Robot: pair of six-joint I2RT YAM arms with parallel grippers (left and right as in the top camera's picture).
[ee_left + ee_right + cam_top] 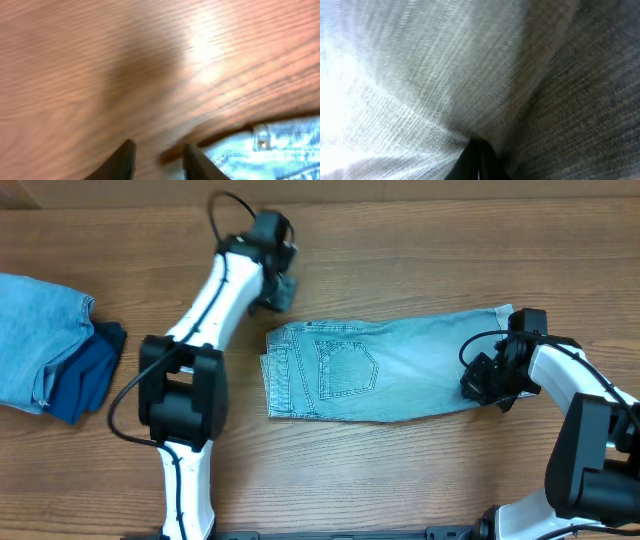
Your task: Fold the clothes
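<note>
Pinching down on pale cloth, the right hand (476, 159) has its dark fingers closed on the denim shorts (380, 370). In its wrist view the twill weave fills everything, with soft creases running in toward the fingertips. From overhead this hand sits at the hemmed cuff end, toward the lower part of it in the picture.

The shorts lie flat on the surface (420, 240), doubled leg over leg into a long, roughly oblong shape. Their long axis runs from side to side across the picture, slightly tilted, with the waistband toward the left arm and the cuffs toward the right. A stitched back pocket (345, 368) faces up near the waistband end, its seams darker than the faded blue around it.

The left hand (159, 147) is over bare wood just beside the waistband corner, its fingers apart with nothing between them. A small metal stud (262, 144) shows on the denim there.

The surface is brown wood grain with a dull sheen — open wood shows along both long sides of the shorts. Well apart, at the left edge, a pile of light-blue denim (35, 335) lies with a dark navy garment (90, 375) against it.
</note>
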